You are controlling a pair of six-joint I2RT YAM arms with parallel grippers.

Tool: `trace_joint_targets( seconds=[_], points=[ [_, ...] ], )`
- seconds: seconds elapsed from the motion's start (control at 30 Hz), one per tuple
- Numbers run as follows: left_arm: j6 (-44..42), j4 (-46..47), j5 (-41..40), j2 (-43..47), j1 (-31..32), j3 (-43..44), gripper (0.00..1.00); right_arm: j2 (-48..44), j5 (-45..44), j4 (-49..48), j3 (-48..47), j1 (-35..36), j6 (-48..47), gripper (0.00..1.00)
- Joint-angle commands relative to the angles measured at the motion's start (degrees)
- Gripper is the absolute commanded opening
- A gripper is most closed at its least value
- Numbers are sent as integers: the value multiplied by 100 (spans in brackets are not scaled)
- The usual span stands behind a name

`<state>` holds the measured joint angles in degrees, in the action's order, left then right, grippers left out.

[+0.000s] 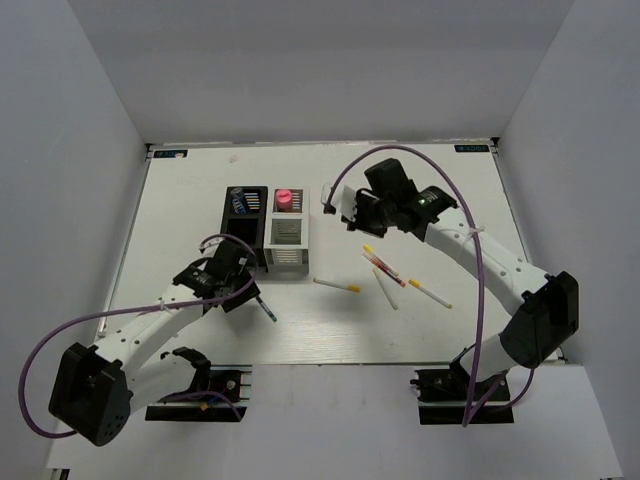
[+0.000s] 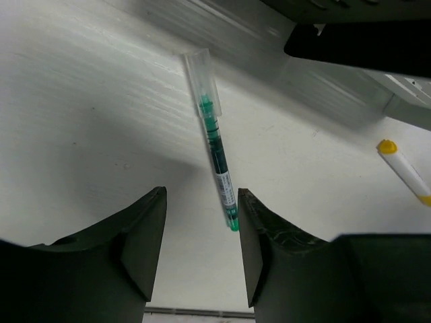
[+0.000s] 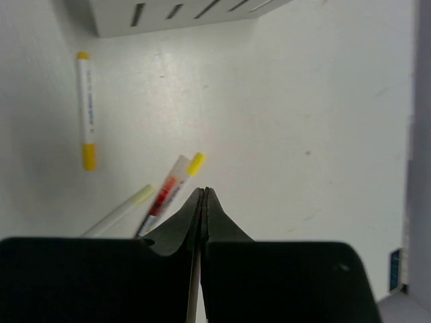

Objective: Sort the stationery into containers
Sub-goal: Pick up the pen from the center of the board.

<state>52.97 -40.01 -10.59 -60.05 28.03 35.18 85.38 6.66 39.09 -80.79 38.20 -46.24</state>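
Observation:
The containers stand joined at the table's middle left, one black [image 1: 243, 222] and one white [image 1: 287, 245]. A blue-and-white tube [image 1: 240, 203] stands in the black one and a pink marker [image 1: 283, 199] in the white one. A thin dark green pen [image 2: 215, 145] lies on the table, its near end between the fingers of my left gripper [image 2: 201, 195], close to the right finger; the jaws stand apart. My right gripper [image 3: 203, 193] is shut on nothing, above the red pen [image 3: 163, 195] and yellow-tipped sticks [image 3: 85, 111].
Four white yellow-tipped sticks [image 1: 337, 285] [image 1: 430, 292] [image 1: 384, 290] and the red pen [image 1: 383, 265] lie loose right of the containers. The green pen [image 1: 268, 310] lies near the table's front edge. White walls enclose the table on three sides.

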Motion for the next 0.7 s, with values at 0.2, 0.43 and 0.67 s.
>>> trace_joint_targets(
  seconds=[0.2,0.43,0.67],
  points=[
    [1065,397,-1058,-533,817,-3,55,-338,820,-139,459,-146,730,0],
    [1541,335,-1499,-1131,1213,314,43,-400,916,-130,582,-233,801,0],
    [1865,406,-1666,-1474,1389,235,39,-549,978,-139,740,-313,818,0]
  ],
)
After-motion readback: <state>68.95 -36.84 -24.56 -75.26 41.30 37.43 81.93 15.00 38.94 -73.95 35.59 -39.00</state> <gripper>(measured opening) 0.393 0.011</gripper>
